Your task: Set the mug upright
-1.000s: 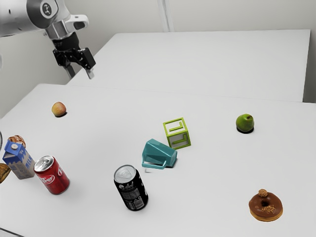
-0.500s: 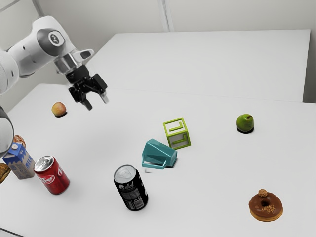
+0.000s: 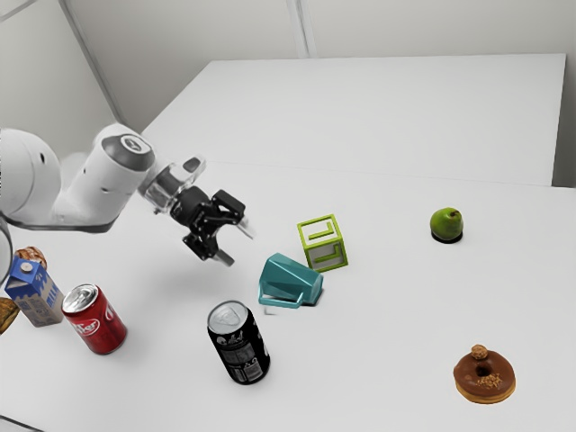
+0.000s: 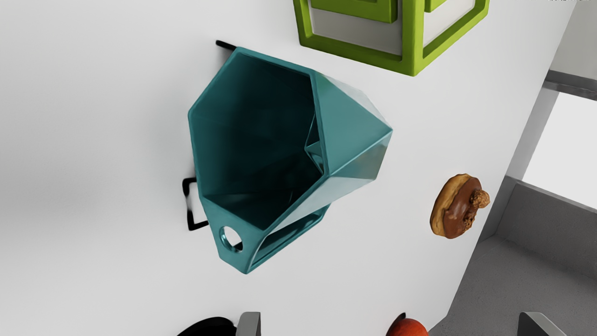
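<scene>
The mug (image 3: 292, 277) is being supported on its side, its righting outstanding; nothing is being held by wide-open jaws.

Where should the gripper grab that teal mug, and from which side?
I'd pinch the rim, one finger inside, from the open end: the mug lies on its side, mouth facing the gripper, and the green block crowds the side opposite the handle.
</scene>
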`<state>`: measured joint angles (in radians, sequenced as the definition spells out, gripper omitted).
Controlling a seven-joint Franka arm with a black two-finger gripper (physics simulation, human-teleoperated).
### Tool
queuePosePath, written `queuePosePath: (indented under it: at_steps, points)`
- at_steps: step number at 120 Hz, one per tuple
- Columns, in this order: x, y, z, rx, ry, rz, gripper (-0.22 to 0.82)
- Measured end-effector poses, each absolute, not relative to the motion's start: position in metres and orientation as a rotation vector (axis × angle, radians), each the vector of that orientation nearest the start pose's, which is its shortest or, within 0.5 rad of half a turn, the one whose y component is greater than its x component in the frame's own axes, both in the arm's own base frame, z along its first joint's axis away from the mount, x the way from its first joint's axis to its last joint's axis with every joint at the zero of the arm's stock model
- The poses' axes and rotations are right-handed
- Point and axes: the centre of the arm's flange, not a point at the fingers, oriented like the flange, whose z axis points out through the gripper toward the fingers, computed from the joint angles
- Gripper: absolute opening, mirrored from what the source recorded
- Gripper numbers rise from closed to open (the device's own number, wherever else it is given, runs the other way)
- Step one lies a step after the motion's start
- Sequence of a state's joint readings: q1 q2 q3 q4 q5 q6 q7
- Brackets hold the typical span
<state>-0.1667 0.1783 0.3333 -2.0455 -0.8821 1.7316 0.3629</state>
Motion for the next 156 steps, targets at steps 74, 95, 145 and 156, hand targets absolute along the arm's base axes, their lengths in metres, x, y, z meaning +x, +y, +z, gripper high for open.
queuePosePath:
  at_steps: [74,95,145,156]
  points:
    - [0.569,-0.017,0.314,2.294,0.229,-0.164,0.6]
    - [0.571,-0.02,0.307,2.299,0.223,-0.166,0.59]
    - [0.57,-0.044,0.304,2.28,0.198,-0.167,0.13]
    - [0.57,-0.05,0.308,2.278,0.189,-0.165,0.01]
